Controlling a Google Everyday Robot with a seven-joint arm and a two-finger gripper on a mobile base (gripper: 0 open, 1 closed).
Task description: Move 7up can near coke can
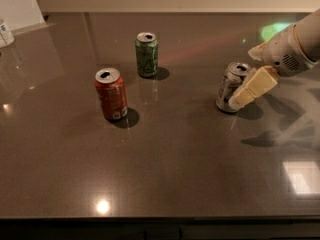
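Pincer [243,79] jaws spread; 7up can [228,86] touching near jaw, far jaw apart.

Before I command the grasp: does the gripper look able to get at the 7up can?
Probably yes. The gripper sits right at the 7up can's right side, fingers apart, nothing between it and the can. The green can and coke can stand well off to the left.

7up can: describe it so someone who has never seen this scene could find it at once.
On the dark table, look to the view's right, where the gripper meets a can. That is the 7up can: silver-white with green, unlike the red coke can and all-green can to its left.
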